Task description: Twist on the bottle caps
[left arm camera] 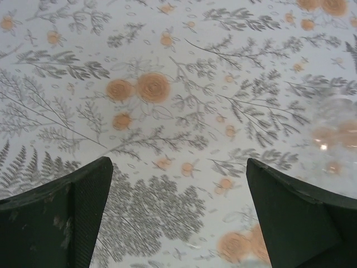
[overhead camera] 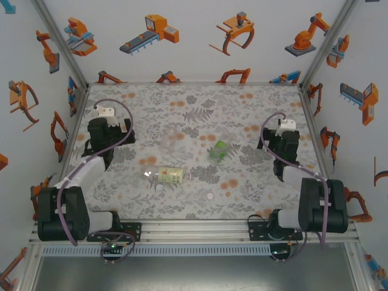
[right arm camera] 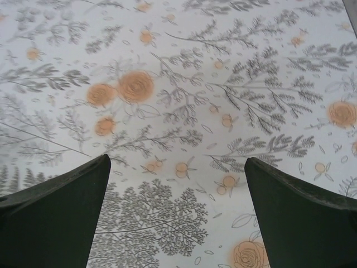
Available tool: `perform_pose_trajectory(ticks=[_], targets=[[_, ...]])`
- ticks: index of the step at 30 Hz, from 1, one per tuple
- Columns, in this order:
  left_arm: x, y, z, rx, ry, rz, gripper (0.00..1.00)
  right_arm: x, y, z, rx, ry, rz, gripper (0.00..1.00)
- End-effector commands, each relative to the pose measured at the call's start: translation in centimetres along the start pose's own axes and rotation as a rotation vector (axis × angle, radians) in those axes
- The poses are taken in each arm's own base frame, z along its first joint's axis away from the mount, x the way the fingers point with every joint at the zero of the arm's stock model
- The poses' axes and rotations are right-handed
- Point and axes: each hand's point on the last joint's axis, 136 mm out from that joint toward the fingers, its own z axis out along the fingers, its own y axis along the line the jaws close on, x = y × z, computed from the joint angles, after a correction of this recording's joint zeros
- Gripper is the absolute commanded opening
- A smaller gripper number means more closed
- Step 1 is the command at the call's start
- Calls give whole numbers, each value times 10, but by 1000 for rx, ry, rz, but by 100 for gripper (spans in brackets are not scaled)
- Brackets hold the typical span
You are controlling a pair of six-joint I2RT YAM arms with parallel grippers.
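The taller slim bottle point(overhead camera: 167, 176) with a pale yellow-green label lies on its side on the floral mat, left of centre. To its upper right sits the short green-tinted bottle point(overhead camera: 218, 151). A small white cap point(overhead camera: 210, 196) rests on the mat near the front, in front of the two bottles. My left gripper point(overhead camera: 111, 130) hovers over the left side of the mat, well left of the bottles; its jaws point(left arm camera: 178, 163) are open with nothing but mat between them. My right gripper point(overhead camera: 285, 144) hovers at the right side, also open point(right arm camera: 177, 159) and empty.
A faint clear, glassy object point(overhead camera: 171, 140) lies above the slim bottle and appears blurred at the right edge of the left wrist view point(left arm camera: 334, 134). White walls with robot prints close in the mat point(overhead camera: 194, 109) on three sides. An aluminium rail point(overhead camera: 194, 230) runs along the front.
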Motion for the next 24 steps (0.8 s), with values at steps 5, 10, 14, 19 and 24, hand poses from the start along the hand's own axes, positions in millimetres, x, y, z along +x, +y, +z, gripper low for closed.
perform_pose_trajectory(ticks=[5,10,14,19,24], targets=[[15,-43,-21,-13,213,-146,97,4,37,-13,-88,275,49,92],[18,-88,-25,22,369,-202,97,4,45,-20,-56,444,163,89],[26,-146,-19,89,489,-126,97,16,48,-28,-44,560,226,89],[39,-222,-10,180,601,-18,97,28,52,-37,-59,638,231,89],[47,-285,-6,259,656,52,97,32,49,-45,-43,665,229,90]])
